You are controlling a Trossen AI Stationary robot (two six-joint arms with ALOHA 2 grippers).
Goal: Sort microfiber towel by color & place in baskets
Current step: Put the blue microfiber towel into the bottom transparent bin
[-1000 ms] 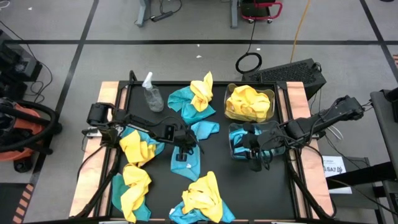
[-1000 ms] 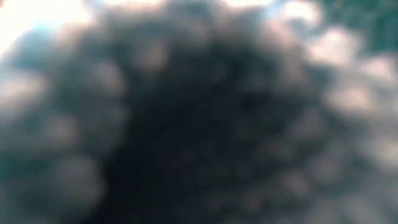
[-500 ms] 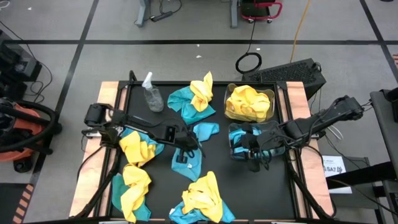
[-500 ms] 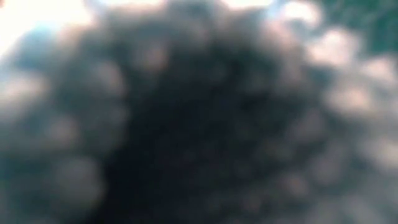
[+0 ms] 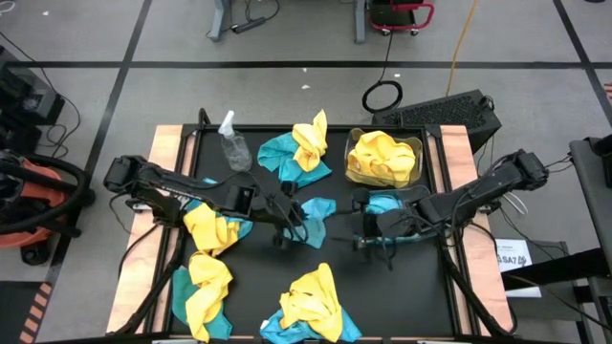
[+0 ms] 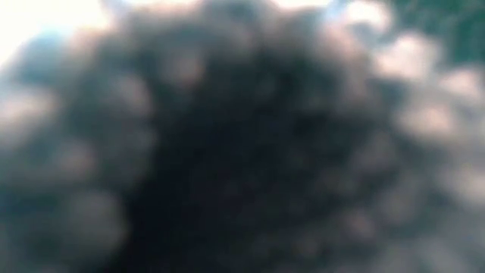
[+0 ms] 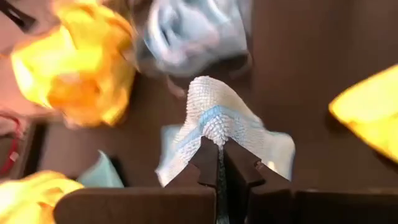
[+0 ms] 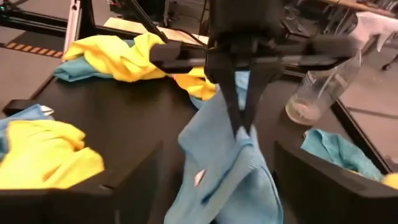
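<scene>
High view: left gripper pinched tight on teal towel mid-table, lifted toward right gripper, spread wide, empty, likely for handover into teal basket.

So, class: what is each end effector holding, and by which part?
The left end effector pinches a teal towel by a bunched fold near its middle. The right end effector is open, holding nothing.

Bare surface lies open near the front between the cloth heaps; a spray bottle stands at the back; two baskets crowd the right side.
</scene>
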